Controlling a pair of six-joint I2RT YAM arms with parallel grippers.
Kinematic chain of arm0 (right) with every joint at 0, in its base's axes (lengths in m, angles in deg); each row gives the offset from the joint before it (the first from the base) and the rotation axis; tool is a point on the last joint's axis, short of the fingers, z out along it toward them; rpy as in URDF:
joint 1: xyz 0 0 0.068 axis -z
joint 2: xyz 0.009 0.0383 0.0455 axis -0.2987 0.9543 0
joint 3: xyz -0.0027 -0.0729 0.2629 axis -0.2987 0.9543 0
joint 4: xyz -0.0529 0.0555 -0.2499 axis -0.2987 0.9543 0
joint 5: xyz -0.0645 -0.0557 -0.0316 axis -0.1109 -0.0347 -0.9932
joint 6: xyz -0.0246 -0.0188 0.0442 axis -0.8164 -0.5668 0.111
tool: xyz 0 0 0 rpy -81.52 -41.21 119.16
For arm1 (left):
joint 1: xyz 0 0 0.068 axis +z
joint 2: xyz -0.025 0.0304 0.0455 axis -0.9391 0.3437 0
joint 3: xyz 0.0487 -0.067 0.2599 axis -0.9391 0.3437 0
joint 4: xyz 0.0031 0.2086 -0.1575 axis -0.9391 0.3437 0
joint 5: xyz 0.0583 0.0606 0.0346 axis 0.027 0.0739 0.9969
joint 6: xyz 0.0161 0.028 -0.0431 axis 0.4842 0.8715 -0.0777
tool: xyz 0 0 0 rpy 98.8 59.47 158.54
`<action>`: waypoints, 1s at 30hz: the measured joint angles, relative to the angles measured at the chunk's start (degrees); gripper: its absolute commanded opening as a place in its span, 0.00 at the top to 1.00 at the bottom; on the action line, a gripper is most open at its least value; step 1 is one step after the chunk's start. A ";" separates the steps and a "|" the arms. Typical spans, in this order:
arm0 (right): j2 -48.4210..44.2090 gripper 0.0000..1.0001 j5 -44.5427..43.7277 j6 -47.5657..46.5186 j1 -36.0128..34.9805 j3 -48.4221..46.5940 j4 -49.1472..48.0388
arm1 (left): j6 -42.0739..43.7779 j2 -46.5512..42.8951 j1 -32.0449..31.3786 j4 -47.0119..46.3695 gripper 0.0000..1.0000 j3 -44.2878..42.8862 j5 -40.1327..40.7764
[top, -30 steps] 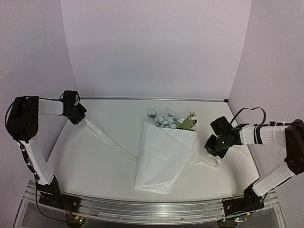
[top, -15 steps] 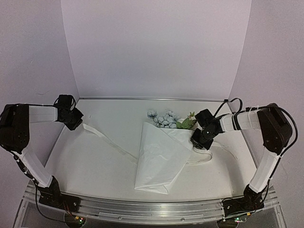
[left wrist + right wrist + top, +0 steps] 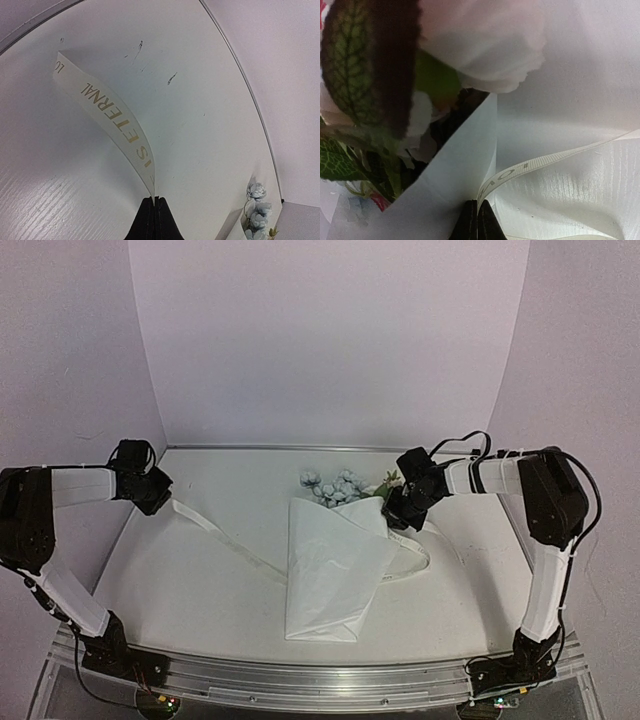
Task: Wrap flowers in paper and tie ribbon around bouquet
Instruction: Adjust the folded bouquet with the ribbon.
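The fingers (image 3: 146, 221) of the left gripper (image 3: 154, 199) are pinched on one end of the lettered cream ribbon (image 3: 115, 119). The right gripper (image 3: 477, 204) is clamped on another stretch, against the paper (image 3: 455, 170). The crinkled white cone is laid on the table (image 3: 200, 585), with the flowers (image 3: 335, 486) at its far mouth.

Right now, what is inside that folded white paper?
The flowers: pale blue blooms poke out of the paper at its far, open end. Their stems are hidden under the paper.
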 measured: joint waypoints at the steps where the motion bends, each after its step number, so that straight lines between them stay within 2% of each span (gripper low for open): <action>1: 0.33 1.00 0.29 -0.55 0.02 -0.71 0.49 | -0.13 -0.06 -0.21 -0.02 1.00 0.00 0.00; 6: 1.76 1.00 0.64 -2.92 0.31 -3.03 3.49 | -0.82 -0.19 -1.58 -0.04 1.00 0.00 0.00; 9: 0.52 1.00 -0.31 -3.65 0.80 -0.95 3.86 | -0.80 -0.19 -2.04 -0.03 1.00 0.00 0.09; 12: -5.17 1.00 -3.25 -4.06 1.71 6.13 5.25 | -0.37 -0.29 -2.03 -0.14 1.00 0.00 0.22; 16: -18.05 1.00 -9.15 -4.17 2.73 16.21 7.95 | 1.51 -1.21 -2.24 -1.68 1.00 0.01 -0.12; 21: -30.22 1.00 -16.46 -4.72 3.14 21.11 10.20 | 4.27 -2.72 -2.78 -4.98 1.00 -0.50 0.47; 25: -30.53 1.00 -17.87 -6.46 5.42 19.42 11.51 | 6.37 -0.99 -2.78 -5.21 1.00 -4.90 2.31; 30: -28.39 1.00 -17.88 -7.47 11.53 17.35 12.08 | 6.87 0.59 -2.64 -5.81 1.00 -8.11 5.10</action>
